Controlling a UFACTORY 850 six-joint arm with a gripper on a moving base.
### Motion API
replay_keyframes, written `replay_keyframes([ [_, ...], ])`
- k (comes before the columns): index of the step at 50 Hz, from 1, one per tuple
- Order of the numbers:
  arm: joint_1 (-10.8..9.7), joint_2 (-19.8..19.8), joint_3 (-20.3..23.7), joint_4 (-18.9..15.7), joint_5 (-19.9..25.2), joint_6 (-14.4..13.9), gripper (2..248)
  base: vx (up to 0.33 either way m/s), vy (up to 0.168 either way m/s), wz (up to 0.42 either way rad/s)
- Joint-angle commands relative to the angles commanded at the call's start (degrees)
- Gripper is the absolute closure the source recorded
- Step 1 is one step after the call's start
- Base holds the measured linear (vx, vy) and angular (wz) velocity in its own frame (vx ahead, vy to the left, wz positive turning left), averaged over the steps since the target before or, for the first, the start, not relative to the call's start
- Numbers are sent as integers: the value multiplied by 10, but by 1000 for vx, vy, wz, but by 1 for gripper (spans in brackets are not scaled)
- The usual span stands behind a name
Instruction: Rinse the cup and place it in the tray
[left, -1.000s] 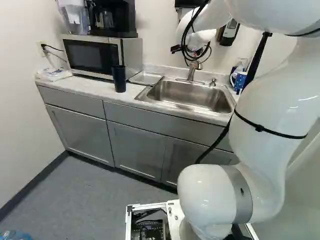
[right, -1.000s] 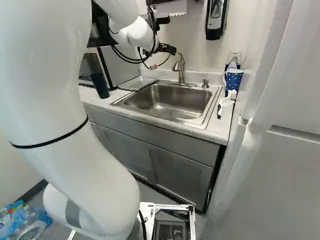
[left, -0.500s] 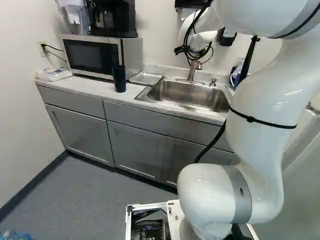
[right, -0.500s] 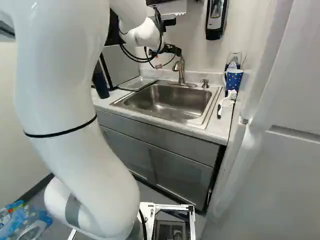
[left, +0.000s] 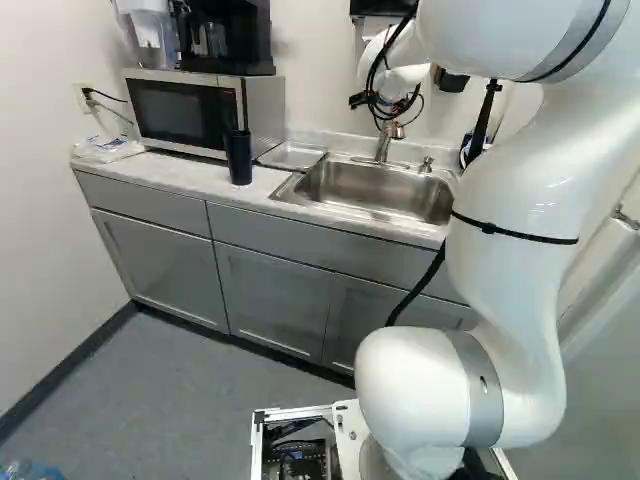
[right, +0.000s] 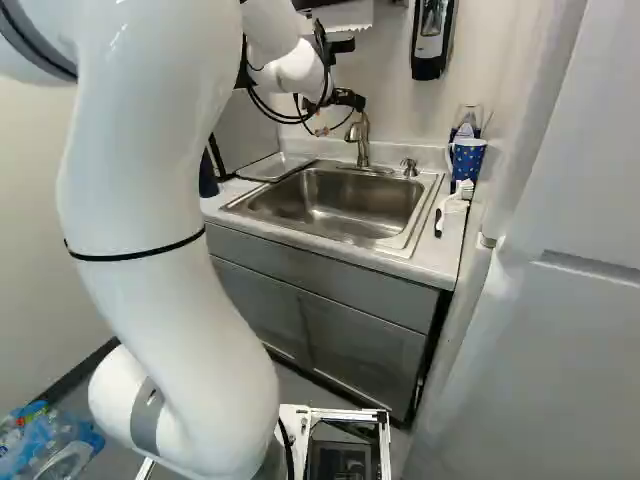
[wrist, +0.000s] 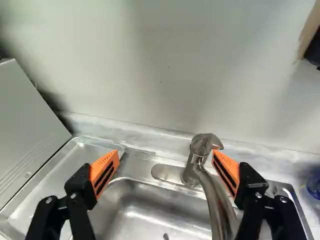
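While no water shows at the spout of the brushed-metal faucet (wrist: 217, 200), the step in hand looks to be working the tap for the rinse, though whether to start the flow or to make sure it is off cannot be told. The pincer (wrist: 166, 154) is released, its two orange-padded fingers standing wide apart with nothing held between them. One pad (wrist: 227, 170) sits right by the tip of the faucet's lever (wrist: 207, 142); whether it touches cannot be made out. The other finger hangs over the side of the sink (left: 370, 193) nearer the metal tray (left: 291, 155). As for the cup, two things could answer: a dark tumbler (left: 239, 157) upright on the desk (left: 200, 180), in front of the microwave (left: 180, 112) and beside the tray, and a blue dotted mug (right: 467, 160) on the far side of the sink; neither is in the tray. The next move, I judge, calls for a light nudge of the lever by that near finger, square to it, then a lift clear before going for the cup. A push off-line could slip past the lever or press the finger against the rigid spout.
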Motion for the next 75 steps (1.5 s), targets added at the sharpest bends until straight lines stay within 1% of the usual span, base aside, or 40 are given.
replay_keyframes([
  [18, 1, -15, -17, 0, 14, 0, 3, 0, 0, 0],
  [50, 2, -28, -31, 0, 51, 0, 3, 0, 0, 0],
  [75, 2, -25, -29, 0, 51, 0, 3, 0, 0, 0],
])
